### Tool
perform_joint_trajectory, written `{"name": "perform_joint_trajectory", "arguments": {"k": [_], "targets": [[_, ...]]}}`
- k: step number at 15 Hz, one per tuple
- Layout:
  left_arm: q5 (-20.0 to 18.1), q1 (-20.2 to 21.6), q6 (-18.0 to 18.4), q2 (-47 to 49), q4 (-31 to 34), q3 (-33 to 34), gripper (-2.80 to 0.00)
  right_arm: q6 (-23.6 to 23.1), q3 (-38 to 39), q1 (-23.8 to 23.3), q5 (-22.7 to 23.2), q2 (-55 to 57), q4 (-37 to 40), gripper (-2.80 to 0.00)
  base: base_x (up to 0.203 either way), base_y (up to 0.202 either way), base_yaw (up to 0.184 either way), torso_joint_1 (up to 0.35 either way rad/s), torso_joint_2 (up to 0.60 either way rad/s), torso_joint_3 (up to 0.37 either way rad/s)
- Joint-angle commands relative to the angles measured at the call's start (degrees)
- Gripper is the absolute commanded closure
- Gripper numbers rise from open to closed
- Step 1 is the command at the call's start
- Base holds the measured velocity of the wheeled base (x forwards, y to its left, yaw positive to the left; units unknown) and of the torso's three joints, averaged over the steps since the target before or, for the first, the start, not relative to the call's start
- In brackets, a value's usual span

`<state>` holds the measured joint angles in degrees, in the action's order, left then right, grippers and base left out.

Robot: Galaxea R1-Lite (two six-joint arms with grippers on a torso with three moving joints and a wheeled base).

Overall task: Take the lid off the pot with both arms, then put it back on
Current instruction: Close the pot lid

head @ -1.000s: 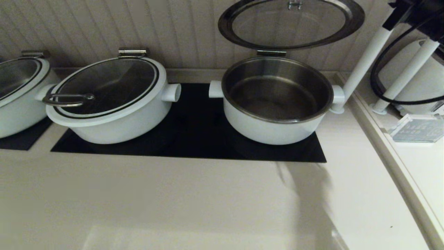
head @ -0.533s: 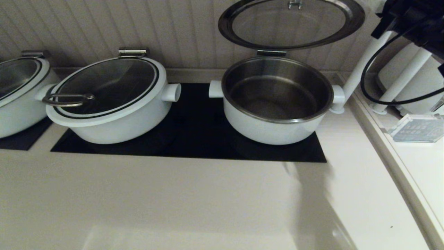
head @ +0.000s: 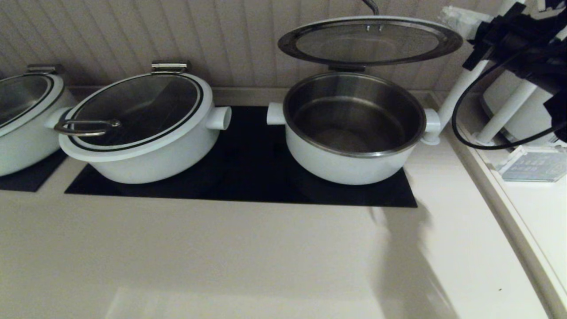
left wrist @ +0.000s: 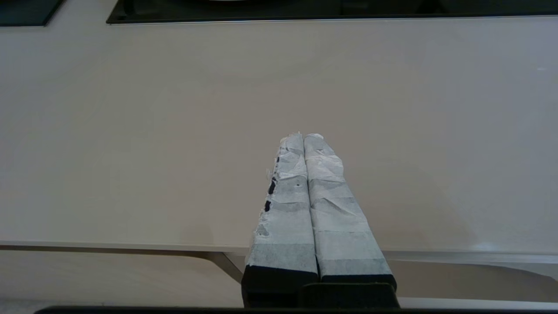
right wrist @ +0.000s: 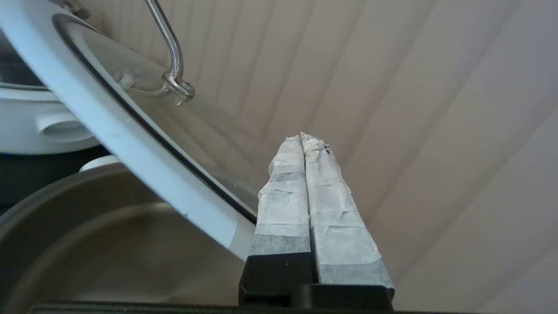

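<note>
Now the lid (head: 370,40) hung half-lowered over the pot (head: 352,128); the right pincer (right wrist: 301,136), clenched empty beside its rim, should ease it down slowly.

left gripper (left wrist: 304,136) — taped fingers (left wrist: 324,196) pressed together | over beige counter (left wrist: 130,131) | black cooktop edge (left wrist: 279,11) beyond

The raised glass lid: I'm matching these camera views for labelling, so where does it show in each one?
Head view: the lid is tilted open above the pot, top centre-right.
Left wrist view: not in it; only the countertop and the shut left gripper.
Right wrist view: the lid slants beside the shut right gripper.
Shared landmark: the pot.
</note>
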<state>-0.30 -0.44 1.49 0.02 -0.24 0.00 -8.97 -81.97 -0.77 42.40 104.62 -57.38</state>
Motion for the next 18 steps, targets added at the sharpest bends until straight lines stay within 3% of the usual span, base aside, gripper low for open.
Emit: {"name": "perform_joint_trajectory", "arguments": {"k": [1, 18], "targets": [[0.04, 0.00, -0.08, -0.02, -0.03, 0.00, 0.00, -0.08, 3.17, -0.02, 0.37, -1.35, -0.84, 0.00, 0.000, 0.000, 0.000, 0.000, 0.00, 0.000], [-0.05, 0.00, 0.09, -0.02, -0.03, 0.00, 0.00, -0.51, 27.03, 0.42, 1.20, -6.35, -13.72, 0.00, 0.000, 0.000, 0.000, 0.000, 0.00, 0.000]]}}
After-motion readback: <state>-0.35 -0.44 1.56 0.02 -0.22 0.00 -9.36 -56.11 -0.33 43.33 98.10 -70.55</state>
